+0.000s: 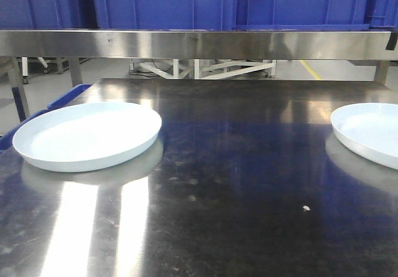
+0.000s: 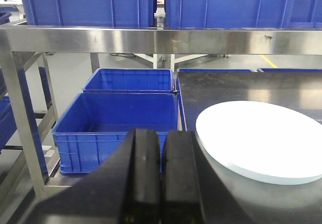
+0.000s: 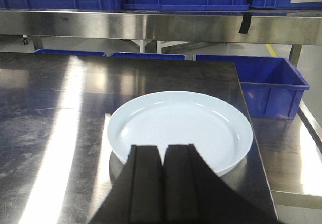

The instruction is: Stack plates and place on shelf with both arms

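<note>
Two pale bluish-white plates lie on the dark steel tabletop [image 1: 249, 183]. The left plate [image 1: 87, 135] is at the table's left edge and also shows in the left wrist view [image 2: 261, 139]. The right plate [image 1: 372, 132] is cut by the right frame edge and also shows in the right wrist view [image 3: 180, 128]. The left gripper [image 2: 161, 133] is shut and empty, just left of the left plate. The right gripper [image 3: 162, 147] is shut and empty, its tips over the near rim of the right plate. The shelf's steel front rail [image 1: 199, 43] runs across behind the table.
Large blue crates [image 1: 236, 3] fill the shelf tier above the rail. More blue crates [image 2: 121, 121] stand low beside the table's left edge, and one stands past its right edge [image 3: 271, 88]. A steel upright [image 2: 20, 113] is at the left.
</note>
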Robot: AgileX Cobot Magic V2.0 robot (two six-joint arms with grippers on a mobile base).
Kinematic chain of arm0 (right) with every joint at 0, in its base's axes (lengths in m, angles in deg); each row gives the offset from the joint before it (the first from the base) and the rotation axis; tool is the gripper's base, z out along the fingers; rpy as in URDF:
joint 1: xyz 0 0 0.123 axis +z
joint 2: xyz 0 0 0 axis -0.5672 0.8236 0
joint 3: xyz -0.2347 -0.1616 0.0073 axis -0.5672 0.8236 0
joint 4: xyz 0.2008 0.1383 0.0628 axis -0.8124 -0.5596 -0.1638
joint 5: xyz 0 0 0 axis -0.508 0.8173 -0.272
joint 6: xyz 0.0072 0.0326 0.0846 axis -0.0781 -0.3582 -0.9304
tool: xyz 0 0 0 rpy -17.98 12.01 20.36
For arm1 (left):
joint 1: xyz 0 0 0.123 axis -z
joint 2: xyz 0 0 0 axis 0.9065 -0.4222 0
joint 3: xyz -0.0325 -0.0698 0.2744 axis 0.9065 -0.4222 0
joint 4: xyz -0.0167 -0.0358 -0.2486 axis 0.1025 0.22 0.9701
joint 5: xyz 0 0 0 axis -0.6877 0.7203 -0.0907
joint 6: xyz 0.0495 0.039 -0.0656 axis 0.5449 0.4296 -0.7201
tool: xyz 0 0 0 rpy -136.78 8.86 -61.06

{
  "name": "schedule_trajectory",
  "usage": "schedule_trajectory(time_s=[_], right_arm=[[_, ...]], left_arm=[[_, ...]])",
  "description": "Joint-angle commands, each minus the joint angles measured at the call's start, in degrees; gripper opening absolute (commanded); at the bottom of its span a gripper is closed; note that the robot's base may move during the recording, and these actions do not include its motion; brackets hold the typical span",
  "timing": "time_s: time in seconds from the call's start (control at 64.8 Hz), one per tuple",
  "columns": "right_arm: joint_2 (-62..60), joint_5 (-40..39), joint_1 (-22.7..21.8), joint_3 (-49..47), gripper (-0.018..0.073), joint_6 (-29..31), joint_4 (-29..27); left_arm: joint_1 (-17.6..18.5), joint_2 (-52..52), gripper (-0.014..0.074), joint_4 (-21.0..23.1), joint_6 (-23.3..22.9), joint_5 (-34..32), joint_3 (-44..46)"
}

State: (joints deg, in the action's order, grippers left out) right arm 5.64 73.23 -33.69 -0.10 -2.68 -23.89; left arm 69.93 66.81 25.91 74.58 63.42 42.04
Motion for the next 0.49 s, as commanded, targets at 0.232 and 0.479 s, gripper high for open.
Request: schedule_trajectory(time_s=[0.232, 0.479], right_arm=[[-1.0, -5.3, -0.3, -0.1, 0.0049, 0.2, 0.4], [-1.0, -5.3, -0.3, -0.1, 0.0049, 0.2, 0.4]], left_arm=[[0.5, 1.1, 0.0082, 0.2, -0.7, -4.9, -0.2], [0.5, 1.1, 0.0082, 0.2, -0.7, -5.0, 0.2]])
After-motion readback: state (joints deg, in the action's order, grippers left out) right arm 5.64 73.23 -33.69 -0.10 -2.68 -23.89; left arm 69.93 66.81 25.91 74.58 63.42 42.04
